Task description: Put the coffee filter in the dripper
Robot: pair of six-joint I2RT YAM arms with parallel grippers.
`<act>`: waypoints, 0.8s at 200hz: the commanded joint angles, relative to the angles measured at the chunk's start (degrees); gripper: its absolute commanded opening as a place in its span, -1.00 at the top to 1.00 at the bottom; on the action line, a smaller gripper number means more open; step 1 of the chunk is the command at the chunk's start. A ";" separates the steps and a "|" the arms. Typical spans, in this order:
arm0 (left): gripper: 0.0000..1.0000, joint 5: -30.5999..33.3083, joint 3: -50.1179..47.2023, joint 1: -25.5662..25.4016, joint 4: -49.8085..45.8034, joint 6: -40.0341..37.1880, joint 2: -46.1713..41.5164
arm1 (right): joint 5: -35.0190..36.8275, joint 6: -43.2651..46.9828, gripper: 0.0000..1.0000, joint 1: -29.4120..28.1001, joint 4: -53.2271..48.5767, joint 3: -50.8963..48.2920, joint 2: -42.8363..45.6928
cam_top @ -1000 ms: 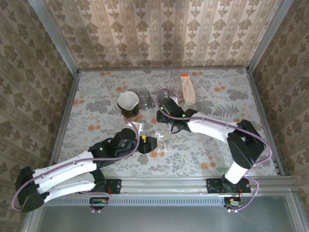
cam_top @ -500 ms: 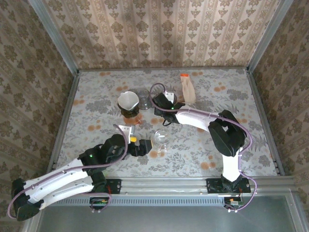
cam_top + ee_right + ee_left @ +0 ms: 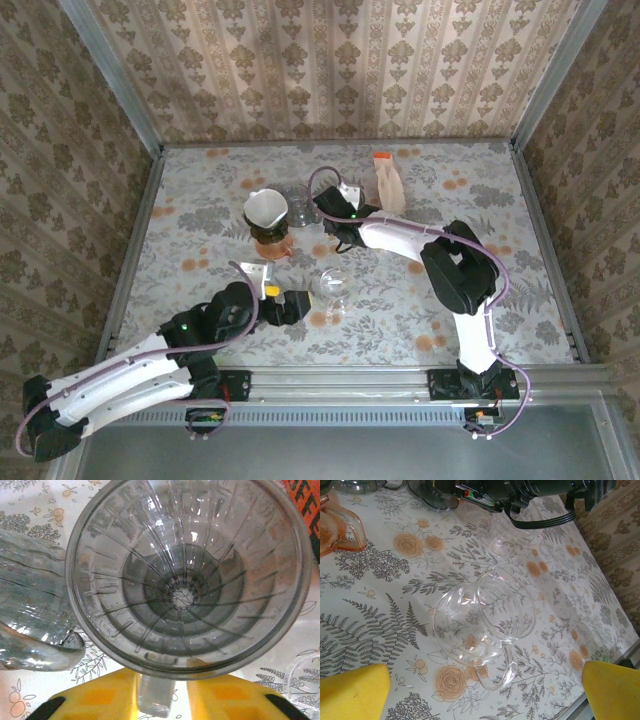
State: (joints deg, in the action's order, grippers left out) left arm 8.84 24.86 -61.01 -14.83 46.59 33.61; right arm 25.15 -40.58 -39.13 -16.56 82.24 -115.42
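- Across the enclosure floor: counter [image 3: 200, 200], floral-patterned, carrying every item below.
- Right arm [image 3: 400, 238]: has shifted a little and come lower at the back row. On the right gripper [image 3: 162, 686] the fingers have drawn in and now sit to both sides of the handle of the clear dripper [image 3: 185, 580], not yet clamped on it as far as the wrist view shows.
- Left arm [image 3: 140, 365]: has shifted a little toward the left wall. On the left gripper [image 3: 482, 690] the fingers have spread fully apart and hold nothing.
- Orange-topped packet [image 3: 387, 185]: back row, just right of the right gripper; contents not readable.
- Ribbed clear dripper: glass cone, upright, with no filter inside.
- Handled glass cup [image 3: 485, 615]: upright, standing free now that the left fingers have backed off it.
- White coffee filter [image 3: 263, 207]: open cone seated on a pink glass vessel [image 3: 327, 530], back left, touched by neither gripper.
- Assessment: cup set aside, dripper about to be gripped. The filter probably still has to be fetched and dropped in, so the task looks early.
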 commanded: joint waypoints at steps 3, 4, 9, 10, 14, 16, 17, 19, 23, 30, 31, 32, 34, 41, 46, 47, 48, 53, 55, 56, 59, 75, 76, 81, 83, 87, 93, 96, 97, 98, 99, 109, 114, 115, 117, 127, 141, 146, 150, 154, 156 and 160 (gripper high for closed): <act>-1.00 0.38 -0.87 0.37 -0.27 1.48 -0.73 | 1.40 1.41 0.44 0.40 -1.05 1.18 -0.95; -1.00 0.39 -0.87 0.32 -0.28 1.48 -0.73 | 1.40 1.48 0.45 0.43 -1.04 1.18 -0.95; -1.00 0.38 -0.95 0.32 -0.22 1.56 -0.73 | 1.54 1.85 0.47 0.41 -0.86 1.10 -0.91; -1.00 0.38 -0.95 0.35 -0.25 1.57 -0.73 | 1.56 1.92 0.48 0.39 -0.85 1.13 -0.89; -1.00 0.34 -0.96 0.32 -0.20 1.60 -0.73 | 1.63 2.19 0.51 0.38 -0.76 1.15 -0.88; -0.99 0.38 -0.96 0.36 -0.16 1.58 -0.73 | 1.65 2.24 0.52 0.40 -0.76 1.10 -0.87; -0.99 0.38 -0.96 0.36 -0.18 1.58 -0.73 | 1.66 2.34 0.52 0.43 -0.76 1.09 -0.82; -1.00 0.39 -0.96 0.37 -0.19 1.58 -0.73 | 1.66 2.45 0.53 0.39 -0.65 1.04 -0.83; -1.00 0.38 -0.96 0.35 -0.20 1.65 -0.73 | 1.70 2.79 0.56 0.38 -0.52 0.95 -0.71; -1.00 0.39 -0.96 0.32 -0.13 1.70 -0.72 | 1.81 3.36 0.60 0.40 -0.19 0.84 -0.54; -1.00 0.39 -0.96 0.30 -0.12 1.64 -0.73 | 1.82 3.42 0.61 0.39 -0.12 0.79 -0.48; -1.00 0.39 -0.96 0.29 -0.16 1.65 -0.73 | 1.83 3.50 0.62 0.42 -0.04 0.72 -0.41; -1.00 0.39 -0.96 0.35 -0.17 1.62 -0.69 | 1.83 3.67 0.63 0.45 0.08 0.66 -0.33; -1.00 0.39 -0.96 0.34 -0.08 1.58 -0.73 | 1.81 4.40 0.66 0.40 0.53 0.35 0.13; -1.00 0.38 -0.97 0.37 -0.06 1.58 -0.69 | 1.77 4.89 0.68 0.39 0.86 0.06 0.45; -1.00 0.39 -0.96 0.32 -0.13 1.58 -0.71 | 1.80 4.98 0.68 0.38 0.93 0.04 0.50; -1.00 0.39 -0.96 0.35 -0.17 1.58 -0.68 | 1.82 4.98 0.69 0.33 0.92 -0.01 0.61; -1.00 0.37 -0.96 0.34 -0.20 1.58 -0.69 | 1.84 5.42 0.71 0.31 1.21 -0.26 0.93; -1.00 0.38 -0.96 0.32 -0.15 1.53 -0.72 | 1.84 5.62 0.72 0.29 1.25 -0.40 1.17; -1.00 0.34 -0.96 0.30 -0.13 1.55 -0.73 | 1.84 5.74 0.72 0.29 1.35 -0.49 1.25; -1.00 0.32 -0.96 0.35 -0.07 1.53 -0.72 | 1.74 5.98 0.73 0.29 1.65 -0.70 1.58; -1.00 0.45 -1.07 0.37 -0.03 1.49 -0.73 | 1.40 7.35 0.78 0.21 2.65 -1.99 3.68; -1.00 0.46 -1.05 0.32 -0.07 1.49 -0.73 | 1.40 7.44 0.78 0.20 2.75 -2.08 3.87; -1.00 0.40 -1.04 0.36 -0.01 1.49 -0.67 | 1.33 7.82 0.79 0.14 2.91 -2.50 4.80; -1.00 0.39 -0.98 0.30 0.02 1.49 -0.72 | 1.25 7.98 0.79 0.10 2.91 -2.69 5.15; -1.00 0.39 -1.00 0.29 0.03 1.45 -0.69 | 1.06 8.32 0.79 0.03 3.06 -3.04 6.02; -1.00 0.35 -0.96 0.32 0.00 1.34 -0.73 | 0.96 8.92 0.79 -0.17 3.30 -3.78 7.43; -1.00 0.46 -0.96 0.31 -0.02 1.32 -0.73 | 0.97 9.15 0.80 -0.30 3.41 -4.14 8.18; -1.00 0.47 -0.96 0.29 -0.02 1.31 -0.73 | 0.96 9.27 0.80 -0.36 3.43 -4.30 8.49; -1.00 0.47 -0.91 0.33 -0.02 1.31 -0.73 | 0.96 9.36 0.80 -0.39 3.45 -4.51 8.78; -1.00 0.43 -0.89 0.35 -0.02 1.27 -0.73 | 1.00 9.46 0.80 -0.40 3.41 -4.61 9.01; -0.99 0.64 -0.73 0.36 -0.15 1.14 -0.82 | 0.83 10.34 0.80 -0.80 3.37 -6.12 11.98; -1.00 0.63 -0.69 0.44 -0.25 1.05 -0.80 | 0.78 10.69 0.80 -1.06 3.26 -7.00 13.64; -1.00 0.64 -0.69 0.36 -0.27 1.01 -0.81 | 0.78 10.74 0.80 -1.13 3.19 -7.18 13.95; -1.00 0.65 -0.69 0.39 -0.28 0.97 -0.82 | 0.67 10.77 0.80 -1.19 3.08 -7.55 14.59; -1.00 0.74 -0.60 0.42 -0.28 0.71 -0.82 | 0.28 11.19 0.80 -1.57 2.15 -9.28 18.09; -1.00 1.06 -0.28 0.37 -0.53 0.40 -0.82 | -0.68 11.64 0.80 -2.25 0.81 -12.31 23.38; -1.00 1.24 -0.10 0.47 -0.70 0.20 -0.90 | -1.23 11.74 0.80 -2.51 -0.08 -13.32 25.36; -0.99 1.29 0.11 0.50 -0.82 0.06 -0.99 | -1.79 11.83 0.80 -2.77 -0.76 -14.09 26.87; -1.00 1.43 0.32 0.51 -0.98 -0.11 -1.12 | -2.62 11.84 0.80 -2.94 -1.46 -14.91 28.43; -1.00 1.50 0.42 0.49 -1.03 -0.27 -1.14 | -3.03 11.84 0.80 -3.11 -1.81 -15.17 29.09; -1.00 1.59 0.70 0.53 -1.31 -0.60 -1.36 | -3.99 11.91 0.80 -3.33 -2.60 -16.03 30.78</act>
State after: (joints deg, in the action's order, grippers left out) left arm 8.97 24.38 -61.01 -14.83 47.55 33.45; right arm 24.34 -30.52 -41.17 -15.66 69.80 -93.38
